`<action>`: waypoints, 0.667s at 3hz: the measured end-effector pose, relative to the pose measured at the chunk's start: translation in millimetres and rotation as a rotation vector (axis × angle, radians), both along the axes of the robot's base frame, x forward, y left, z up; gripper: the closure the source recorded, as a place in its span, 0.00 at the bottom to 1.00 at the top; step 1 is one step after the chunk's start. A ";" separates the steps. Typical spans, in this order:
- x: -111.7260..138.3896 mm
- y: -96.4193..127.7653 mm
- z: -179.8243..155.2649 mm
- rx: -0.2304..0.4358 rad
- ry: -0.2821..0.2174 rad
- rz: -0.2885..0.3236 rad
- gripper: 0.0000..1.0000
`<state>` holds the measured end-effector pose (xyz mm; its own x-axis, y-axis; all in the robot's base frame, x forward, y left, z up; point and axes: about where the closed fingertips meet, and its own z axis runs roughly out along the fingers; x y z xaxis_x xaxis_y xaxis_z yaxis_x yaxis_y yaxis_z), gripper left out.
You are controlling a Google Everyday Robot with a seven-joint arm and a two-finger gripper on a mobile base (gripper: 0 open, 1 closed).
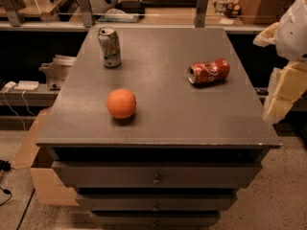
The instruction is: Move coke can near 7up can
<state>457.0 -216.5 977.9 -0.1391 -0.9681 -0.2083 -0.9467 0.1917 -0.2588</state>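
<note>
Camera view. One coke can (208, 71), lying on its side on the right of the cabinet top (168, 119). One 7up can (110, 47), upright, back left, well apart. One orange (121, 103). Gripper (283, 92) hangs beyond the right edge, touching nothing; spread wide.

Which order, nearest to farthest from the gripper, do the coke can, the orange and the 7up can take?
From the gripper, off the table's right edge:
1. coke can, lying on the right.
2. orange, front left.
3. 7up can, upright, back left.
</note>
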 end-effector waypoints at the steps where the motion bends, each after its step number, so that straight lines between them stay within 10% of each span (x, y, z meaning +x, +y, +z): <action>1: 52.6 16.4 -3.5 -0.011 0.001 0.223 0.00; 2: 103.0 36.0 -10.3 -0.020 -0.017 0.423 0.00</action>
<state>560.0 -180.6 967.6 0.2747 -0.9429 -0.1880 -0.9365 -0.2181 -0.2745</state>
